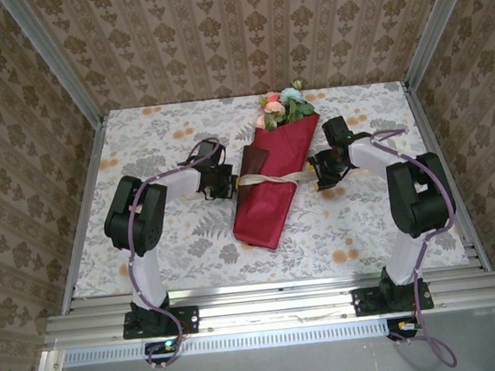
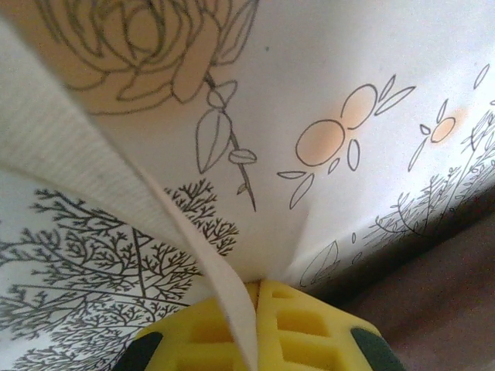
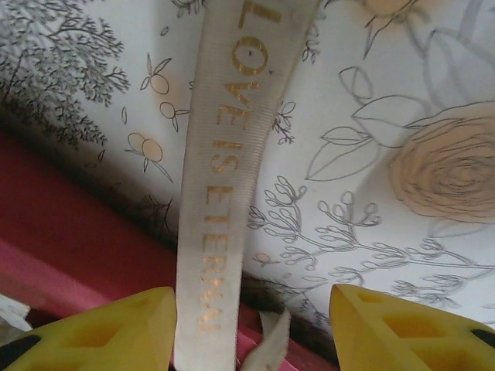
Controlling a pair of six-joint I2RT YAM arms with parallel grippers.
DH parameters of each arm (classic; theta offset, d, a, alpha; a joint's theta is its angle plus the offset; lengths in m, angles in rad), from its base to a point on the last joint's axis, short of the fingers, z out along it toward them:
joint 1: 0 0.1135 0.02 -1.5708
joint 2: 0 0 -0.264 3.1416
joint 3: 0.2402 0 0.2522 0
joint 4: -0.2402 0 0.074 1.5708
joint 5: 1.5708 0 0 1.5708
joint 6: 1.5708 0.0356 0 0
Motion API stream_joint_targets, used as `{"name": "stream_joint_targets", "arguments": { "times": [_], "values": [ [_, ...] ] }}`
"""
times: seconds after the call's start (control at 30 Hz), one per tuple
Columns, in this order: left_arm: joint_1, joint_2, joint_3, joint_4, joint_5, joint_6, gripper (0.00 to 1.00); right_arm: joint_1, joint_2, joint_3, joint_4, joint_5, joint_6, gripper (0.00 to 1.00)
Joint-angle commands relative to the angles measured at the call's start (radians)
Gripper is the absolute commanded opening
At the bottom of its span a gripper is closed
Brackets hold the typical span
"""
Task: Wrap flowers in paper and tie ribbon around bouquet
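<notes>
Cream cloth printed with grey foliage and pale orange blossoms covers the table (image 1: pixel 365 227). Brown damask wallpaper (image 1: pixel 215 31) lines the walls around it, and an aluminium rail (image 1: pixel 277 305) runs along the near edge where both bases are bolted.

We see the left arm (image 1: pixel 137 218) and the right arm (image 1: pixel 415 191) each bent at the elbow and folded inward, wrists low over the cloth. The bouquet (image 1: pixel 274 183) lies between the two grippers, its narrow end nearer the bases. Its red paper (image 1: pixel 268 214) is just beside the left gripper (image 1: pixel 221 186) and a little apart from the right gripper (image 1: pixel 321 177). The flowers (image 1: pixel 282 108) show from the wide end, beyond both grippers.

The ribbon (image 1: pixel 269 180) crosses the cone from one gripper to the other. In the left wrist view the yellow fingers (image 2: pixel 309 325) are pressed together with the ribbon (image 2: pixel 116 162) pinched in the seam. In the right wrist view the yellow fingers (image 3: pixel 116 325) stand wide apart, and the ribbon (image 3: pixel 224 154) runs down between them, close beside one of them, ungripped.

Gold lettering on that strip reads "LOVE IS ETERNAL".
</notes>
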Motion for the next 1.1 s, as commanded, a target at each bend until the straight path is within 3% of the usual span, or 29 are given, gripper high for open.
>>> {"name": "stream_joint_targets", "arguments": {
  "times": [0.0, 0.27, 0.37, 0.57, 0.73, 0.83, 1.07],
  "values": [
    [-0.011, -0.03, -0.02, 0.0, 0.022, 0.016, 0.0, 0.005, 0.028, 0.012, 0.05, -0.029, 0.14, 0.55],
    [-0.012, -0.024, -0.01, -0.001, 0.029, 0.028, 0.0, 0.031, 0.099, 0.017, 0.127, -0.048, 0.207, 0.55],
    [-0.014, -0.021, -0.007, 0.0, 0.029, 0.03, 0.0, 0.053, 0.115, 0.029, 0.131, -0.057, 0.222, 0.48],
    [-0.009, -0.005, 0.038, -0.011, 0.04, 0.069, 0.0, 0.05, 0.053, -0.019, 0.125, 0.038, 0.227, 0.01],
    [0.028, 0.013, 0.086, -0.007, 0.058, 0.12, 0.0, -0.002, 0.009, 0.002, 0.022, 0.065, 0.073, 0.0],
    [0.095, 0.016, 0.115, -0.011, 0.07, 0.18, 0.0, -0.056, -0.017, -0.024, -0.003, 0.061, -0.052, 0.0],
    [0.234, -0.005, 0.068, 0.04, 0.089, 0.22, 0.0, -0.258, -0.11, -0.155, -0.027, 0.068, -0.276, 0.0]
  ]
}}
